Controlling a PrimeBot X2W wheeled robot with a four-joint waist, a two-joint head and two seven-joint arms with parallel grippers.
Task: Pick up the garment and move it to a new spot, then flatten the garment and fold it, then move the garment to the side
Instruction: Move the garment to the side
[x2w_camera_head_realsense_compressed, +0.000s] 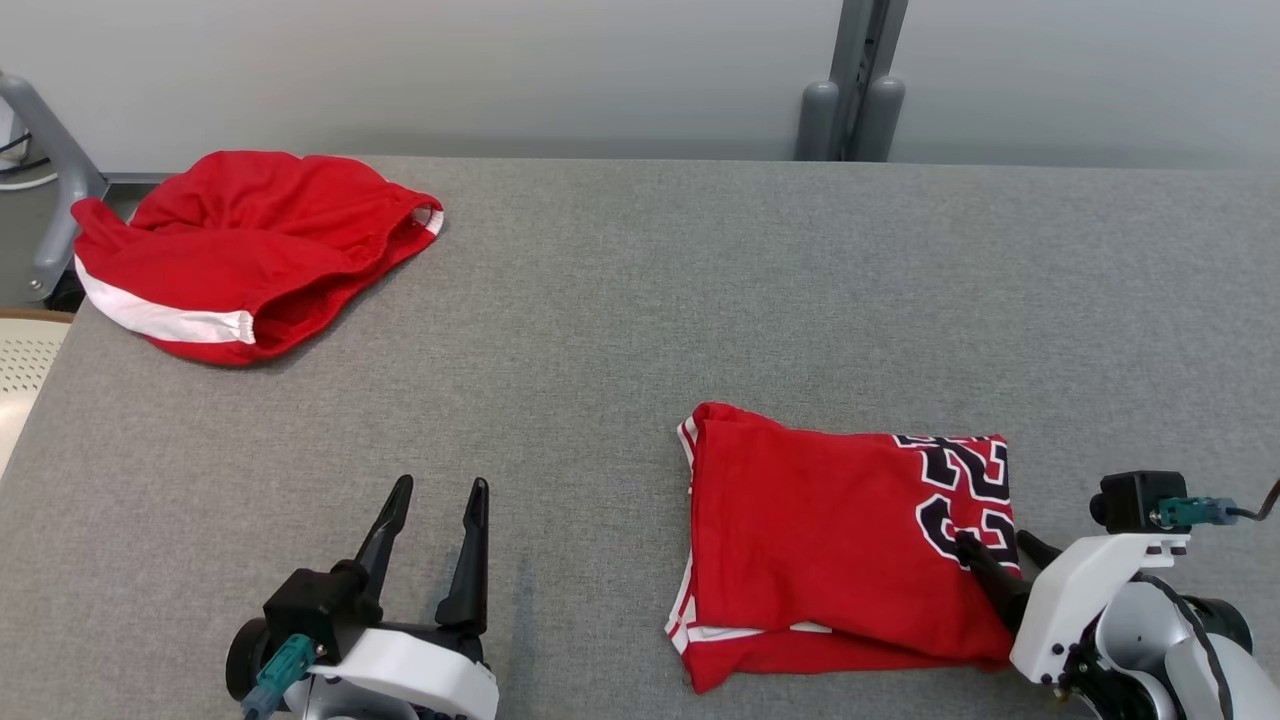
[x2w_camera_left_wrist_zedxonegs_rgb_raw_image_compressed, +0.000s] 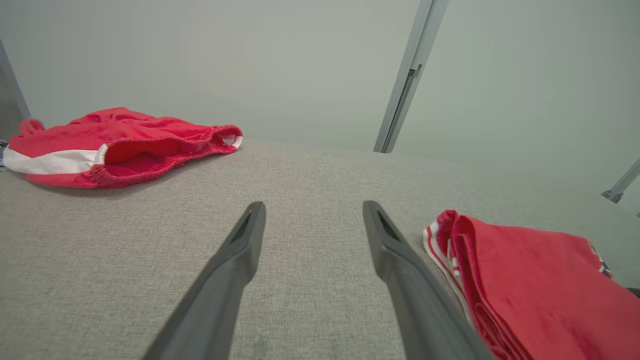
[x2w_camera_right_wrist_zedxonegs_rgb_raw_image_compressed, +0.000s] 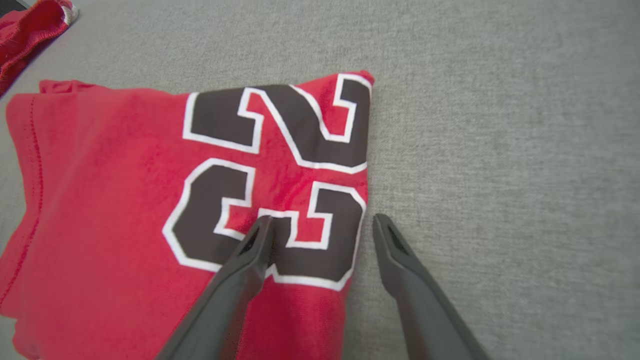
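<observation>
My right fingers (x2w_camera_head_realsense_compressed: 995, 545) are standing apart, straddling the right edge of the folded jersey (x2w_camera_head_realsense_compressed: 840, 540) at the desk's (x2w_camera_head_realsense_compressed: 640, 300) near right. One is lying over the printed number, the other over bare desk. I judge they are lining up to pinch that edge and drag the jersey aside. My left fingers (x2w_camera_head_realsense_compressed: 440, 485) are standing apart too, hovering over bare desk left of the jersey. Crumpled shorts (x2w_camera_head_realsense_compressed: 240, 250) are lying at the far left corner, well apart.
</observation>
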